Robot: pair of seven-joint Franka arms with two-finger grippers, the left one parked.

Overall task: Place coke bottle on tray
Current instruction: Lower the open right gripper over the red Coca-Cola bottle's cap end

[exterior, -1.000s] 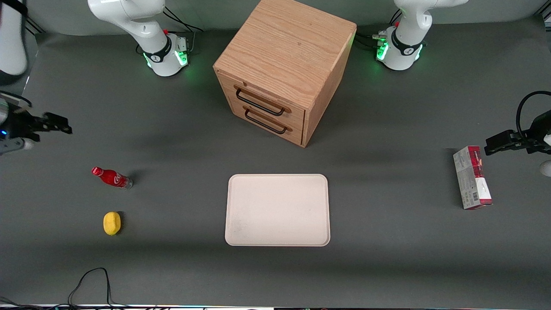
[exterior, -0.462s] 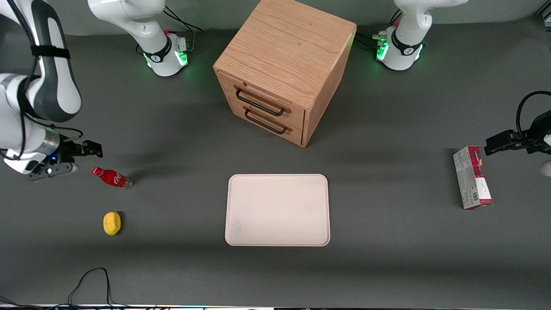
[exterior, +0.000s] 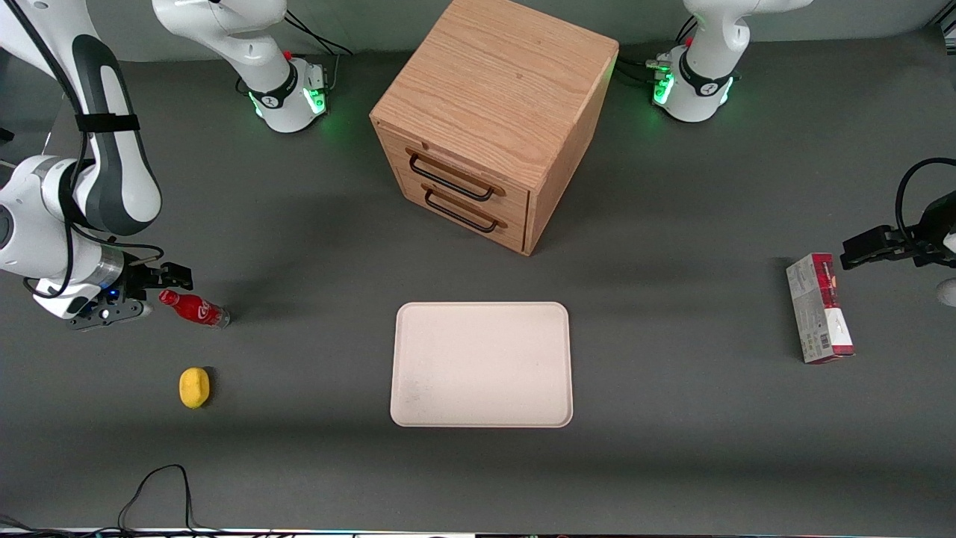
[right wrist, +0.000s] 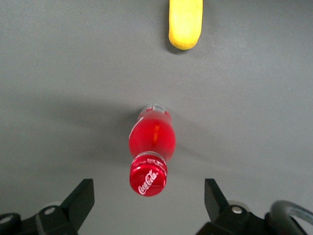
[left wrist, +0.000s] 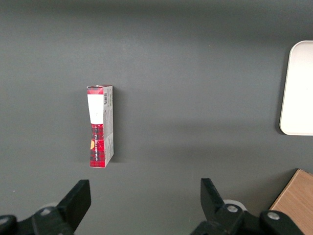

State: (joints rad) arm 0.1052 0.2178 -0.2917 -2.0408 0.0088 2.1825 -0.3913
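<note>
The coke bottle [exterior: 196, 308], small and red with a red cap, stands upright on the grey table toward the working arm's end. In the right wrist view I look straight down on the bottle [right wrist: 151, 152], its cap showing the white script logo. My right gripper [exterior: 160, 293] hangs open just above the cap, with its fingers [right wrist: 80, 200] spread wide to either side of the bottle and touching nothing. The gripper [right wrist: 148, 203] is empty. The cream-white tray [exterior: 482, 364] lies flat and bare at the middle of the table, well apart from the bottle.
A yellow lemon [exterior: 194, 388] lies nearer the front camera than the bottle and also shows in the right wrist view [right wrist: 185, 24]. A wooden two-drawer cabinet [exterior: 485, 127] stands farther from the camera than the tray. A red-and-grey carton [exterior: 819, 308] lies toward the parked arm's end.
My right arm has come down toward the bottle, bringing the open gripper to just above its cap. The bottle, tray and lemon have not moved.
</note>
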